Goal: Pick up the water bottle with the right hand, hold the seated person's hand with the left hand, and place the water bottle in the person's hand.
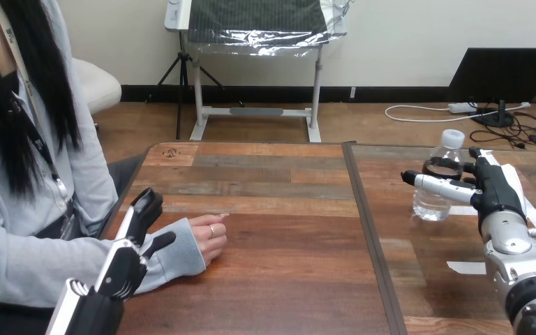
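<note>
Grip matters most here. The right hand (497,192) is open around the bottle's middle, with the thumb across the near side and the fingers still spread on the far side, so I judge the pick-up to be the step in hand. The bottle stands upright on the table (279,279) toward the far right corner, and its base looks to be on the wood.

To do this well, the squeeze should be firm enough that the clear wall does not slip, yet light enough not to buckle it. Lifting straight up before swinging toward the left edge would keep the bottle from tipping in the grasp. A hold at the middle leaves the base and the neck free for the person to take.

The left hand (127,258) hovers near the left edge, just beside the person's hand (209,236), which rests loosely curled on the table. Its fingers point up above the grey sleeve (178,255), the thumb hangs clear of the cuff, and nothing is clasped. It probably needs to close round the person's hand, and that hand to open, before the bottle arrives.
</note>
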